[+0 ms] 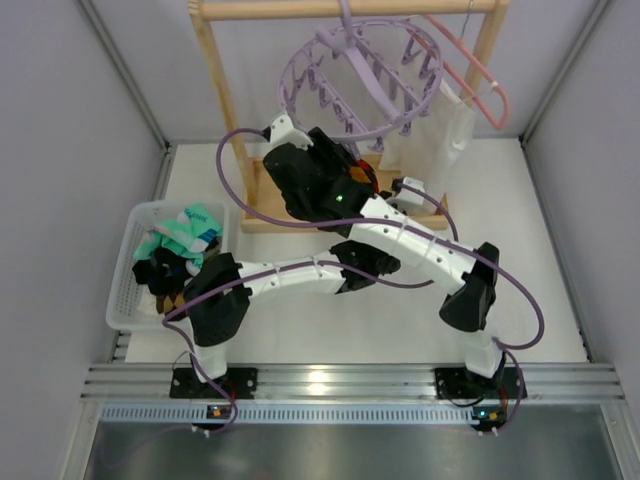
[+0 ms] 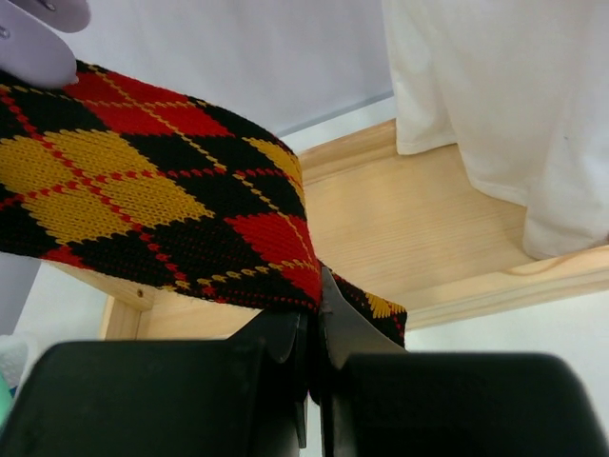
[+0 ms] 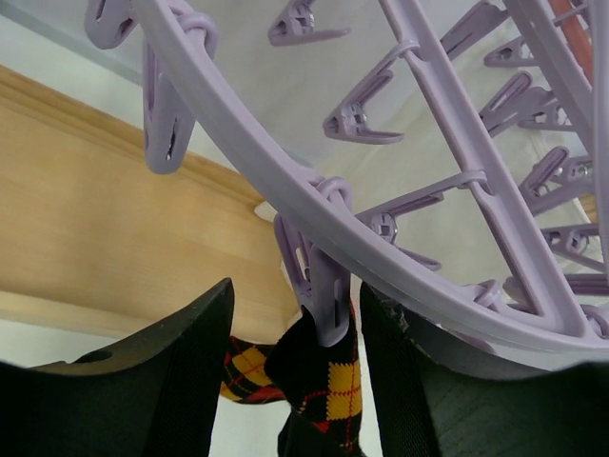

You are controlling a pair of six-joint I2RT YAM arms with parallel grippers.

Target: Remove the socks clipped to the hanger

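At the frame's left, a white basket [image 1: 122, 298] holds teal and black socks [image 1: 185, 240]. The left hand [image 2: 314, 328] is clamped shut on the argyle sock [image 2: 143, 190]. The right hand [image 3: 295, 314] stands half open, fingers either side of the lavender clip [image 3: 324, 286] pinning that sock to the hanger [image 3: 238, 143].

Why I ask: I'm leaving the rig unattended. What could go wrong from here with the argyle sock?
1. The left pincer is shut across the bunched argyle sock; a pull may slip off.
2. The right pincer straddles the clip without visibly squeezing it; pulling while it bites could stretch the sock or drag the hanger sideways.
3. Neighbouring clips hang close by and might snag that pincer.
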